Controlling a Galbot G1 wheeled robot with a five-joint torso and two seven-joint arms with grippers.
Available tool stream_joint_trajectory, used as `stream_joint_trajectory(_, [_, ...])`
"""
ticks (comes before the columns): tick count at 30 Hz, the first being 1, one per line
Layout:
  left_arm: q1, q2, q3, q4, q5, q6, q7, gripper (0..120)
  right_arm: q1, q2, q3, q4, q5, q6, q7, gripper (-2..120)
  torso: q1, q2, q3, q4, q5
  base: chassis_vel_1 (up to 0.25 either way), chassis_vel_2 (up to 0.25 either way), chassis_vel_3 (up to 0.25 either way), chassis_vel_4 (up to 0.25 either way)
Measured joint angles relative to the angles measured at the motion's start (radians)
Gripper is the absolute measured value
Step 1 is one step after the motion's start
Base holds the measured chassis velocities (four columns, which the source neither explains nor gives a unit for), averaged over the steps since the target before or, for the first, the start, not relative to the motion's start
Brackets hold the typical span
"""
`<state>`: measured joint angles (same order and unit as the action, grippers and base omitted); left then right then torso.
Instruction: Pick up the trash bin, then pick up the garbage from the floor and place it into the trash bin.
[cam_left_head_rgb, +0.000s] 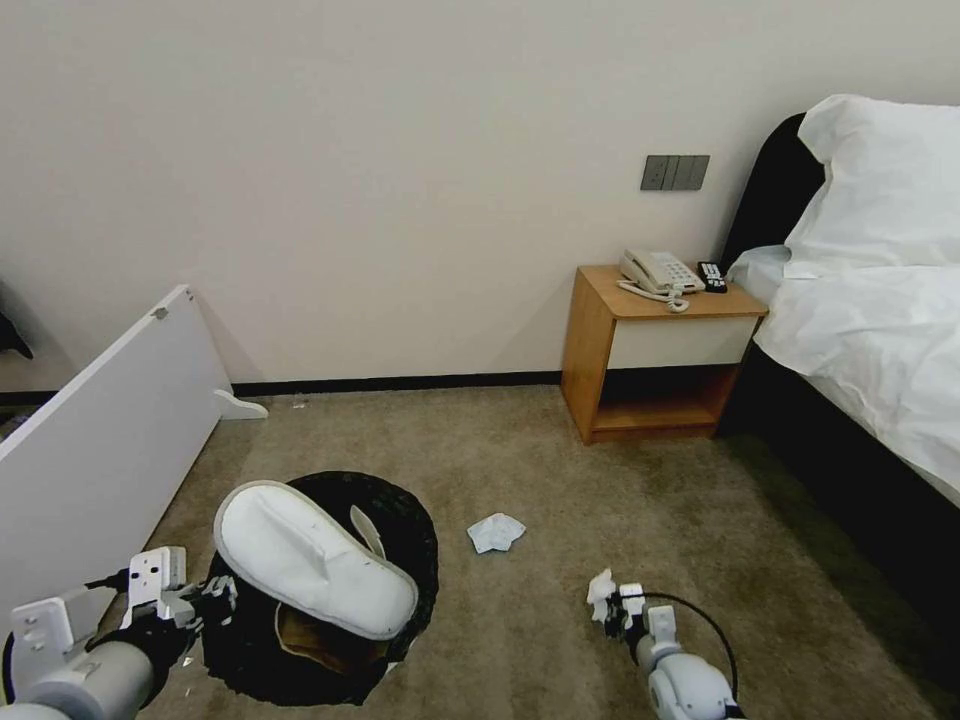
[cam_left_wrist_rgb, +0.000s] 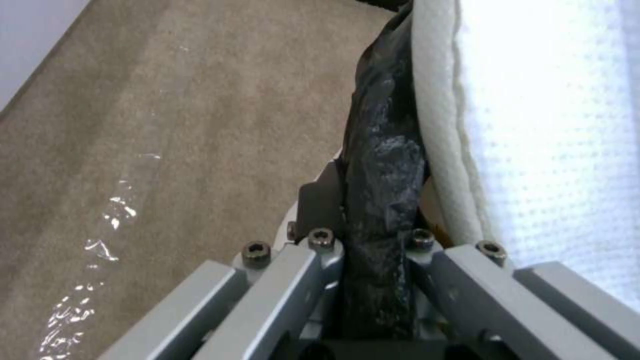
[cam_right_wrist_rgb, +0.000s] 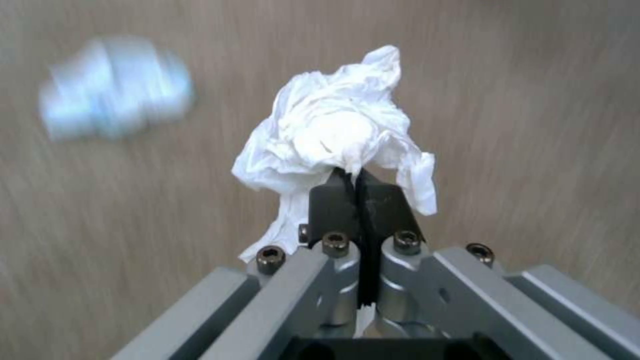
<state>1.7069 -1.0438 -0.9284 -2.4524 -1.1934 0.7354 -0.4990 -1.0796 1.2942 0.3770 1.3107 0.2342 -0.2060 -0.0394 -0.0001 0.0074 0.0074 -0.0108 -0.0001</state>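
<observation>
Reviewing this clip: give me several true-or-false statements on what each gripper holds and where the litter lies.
1. The right gripper is shut on a crumpled white tissue. True.
2. The left gripper hangs open, clear of the round black-lined trash bin. False: it is shut on the bin's bagged rim.
3. A white fabric slipper lies across the bin's mouth. True.
4. The beige carpet floor holds no more litter. False: another white tissue lies there.

Wooden nightstand (cam_left_head_rgb: 655, 350) (beside bed (cam_left_head_rgb: 880, 340))
</observation>
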Motion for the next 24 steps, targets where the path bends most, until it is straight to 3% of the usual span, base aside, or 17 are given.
stream_joint_trajectory(5, [0.002, 0.000, 0.003, 0.000, 0.002, 0.000, 0.000, 3, -0.017, -0.045, 0.000, 0.192, 0.074, 0.097, -0.036, 0, 0.000, 0.000, 0.000, -0.0003, -0.0001, 0.000, 0.000, 0.000, 0.000])
stream_joint_trajectory(11, [0.009, -0.003, 0.018, -0.003, 0.016, 0.000, -0.001, 3, 0.016, -0.107, -0.086, 0.461, 0.255, 0.215, -0.130, 0, 0.000, 0.000, 0.000, 0.0004, 0.0000, 0.000, 0.000, 0.000, 0.000])
stream_joint_trajectory(14, [0.010, -0.002, 0.018, -0.005, 0.016, 0.000, -0.001, 3, 0.024, -0.130, -0.115, 0.501, 0.287, 0.239, -0.158, 0, 0.000, 0.000, 0.000, 0.0000, 0.0000, 0.000, 0.000, 0.000, 0.000])
stream_joint_trajectory(17, [0.016, 0.002, 0.019, -0.008, 0.017, 0.000, -0.003, 3, 0.066, -0.211, -0.219, 0.596, 0.394, 0.285, -0.243, 0, 0.000, 0.000, 0.000, -0.0002, 0.0000, 0.000, 0.000, 0.000, 0.000])
stream_joint_trajectory(24, [0.016, 0.003, 0.031, -0.009, 0.024, 0.000, -0.005, 3, 0.165, -0.272, -0.388, 0.655, 0.519, 0.310, -0.340, 0, 0.000, 0.000, 0.000, -0.0001, 0.0000, 0.000, 0.000, 0.000, 0.000])
